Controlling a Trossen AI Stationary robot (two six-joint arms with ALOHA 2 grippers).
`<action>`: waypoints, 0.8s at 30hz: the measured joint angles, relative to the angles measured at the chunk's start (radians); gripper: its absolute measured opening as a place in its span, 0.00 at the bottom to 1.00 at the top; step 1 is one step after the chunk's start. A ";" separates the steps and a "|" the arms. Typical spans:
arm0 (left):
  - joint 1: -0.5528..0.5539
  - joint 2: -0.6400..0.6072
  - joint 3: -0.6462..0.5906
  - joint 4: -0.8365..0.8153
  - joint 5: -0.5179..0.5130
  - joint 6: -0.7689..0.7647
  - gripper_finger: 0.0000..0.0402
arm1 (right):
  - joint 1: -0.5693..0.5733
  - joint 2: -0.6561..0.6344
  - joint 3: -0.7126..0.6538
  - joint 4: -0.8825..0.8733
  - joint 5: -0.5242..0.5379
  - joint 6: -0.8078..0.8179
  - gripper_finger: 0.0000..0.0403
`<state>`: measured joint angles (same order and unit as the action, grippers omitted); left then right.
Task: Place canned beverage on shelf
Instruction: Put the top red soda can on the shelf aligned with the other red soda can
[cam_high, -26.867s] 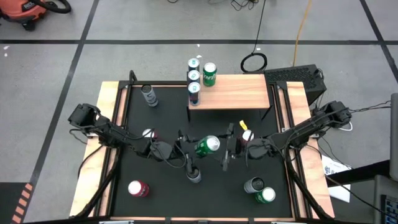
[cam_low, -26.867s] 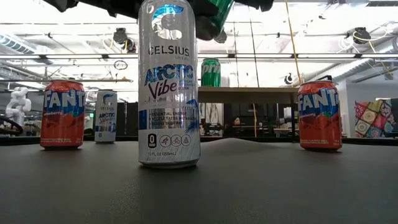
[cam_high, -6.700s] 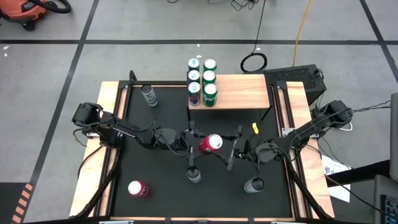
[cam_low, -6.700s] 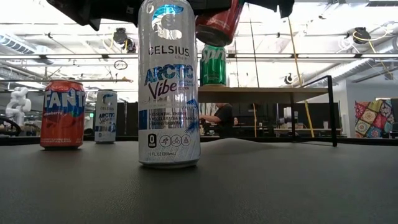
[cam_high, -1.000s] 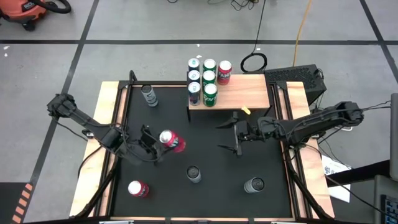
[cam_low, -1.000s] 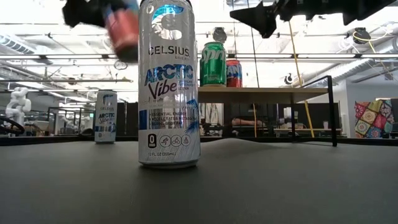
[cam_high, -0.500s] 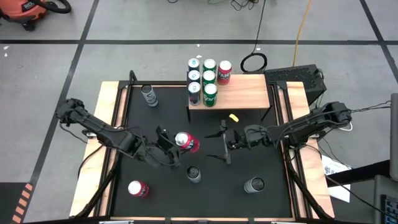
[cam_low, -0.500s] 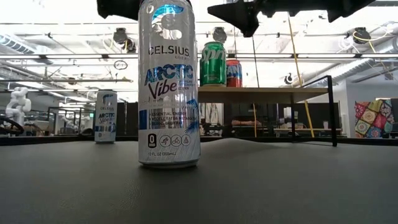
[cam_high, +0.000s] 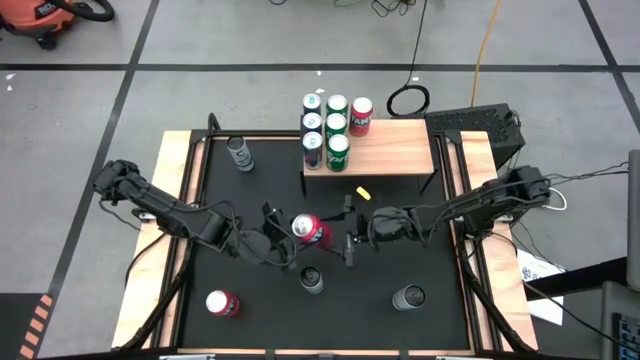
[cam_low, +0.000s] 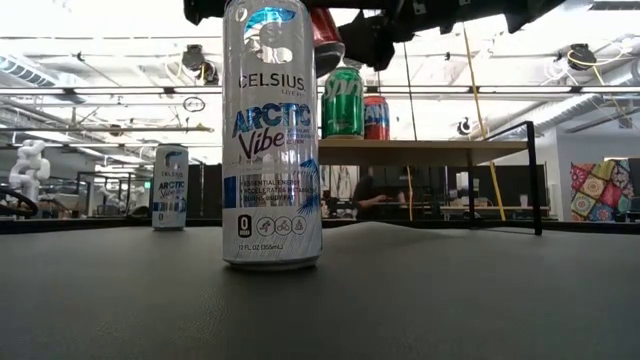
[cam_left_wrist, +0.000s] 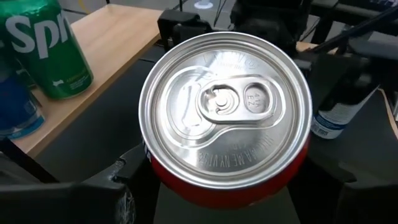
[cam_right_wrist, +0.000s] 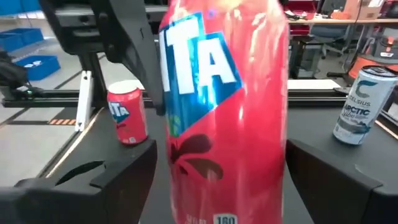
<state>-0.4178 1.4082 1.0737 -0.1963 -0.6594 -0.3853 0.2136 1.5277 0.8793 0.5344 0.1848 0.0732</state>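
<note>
A red Fanta can (cam_high: 312, 231) hangs above the black mat at mid-table, with my left gripper (cam_high: 296, 238) shut on it. Its silver top (cam_left_wrist: 227, 109) faces the left wrist camera. My right gripper (cam_high: 348, 232) is open, just right of the can. Its fingers (cam_right_wrist: 99, 180) stand on either side of the can's body (cam_right_wrist: 224, 112), apart from it. The shelf (cam_high: 385, 148) at the far side carries several upright cans (cam_high: 336, 126) on its left end. In the low view the held can (cam_low: 326, 32) shows high up behind a silver can. My left gripper pinches the can's side wall (cam_left_wrist: 163, 177), just below the top rim, between its two fingers (cam_left_wrist: 121, 186). The fingers come from the table's left, slanting slightly down. The can is lifted clear of the mat and tilted, its top toward the left arm.
A tall silver can (cam_high: 312, 280) stands just nearer than the held can. Another silver can (cam_high: 240, 152) stands far left, a grey one (cam_high: 408, 297) near right, a red Fanta can (cam_high: 222, 303) near left. Wooden rails (cam_high: 172, 200) flank the mat.
My left gripper has carried the red can toward the table's right, still clear of the mat, and has rolled a little. My right gripper has come toward the table's left and slightly down, so its open fingers now flank the can.
</note>
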 joint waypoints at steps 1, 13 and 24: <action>0.003 0.000 0.000 0.009 0.000 0.000 0.65 | 0.001 0.006 0.003 -0.001 0.001 0.001 0.84; 0.026 0.043 0.001 0.079 0.004 0.027 0.65 | 0.003 0.007 0.012 -0.015 0.055 0.036 0.84; 0.032 0.050 0.002 0.089 0.023 0.035 0.70 | 0.003 0.006 0.012 -0.033 0.077 0.037 0.69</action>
<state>-0.3855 1.4578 1.0752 -0.1074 -0.6361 -0.3505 0.2165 1.5341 0.8917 0.5014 0.2615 0.1105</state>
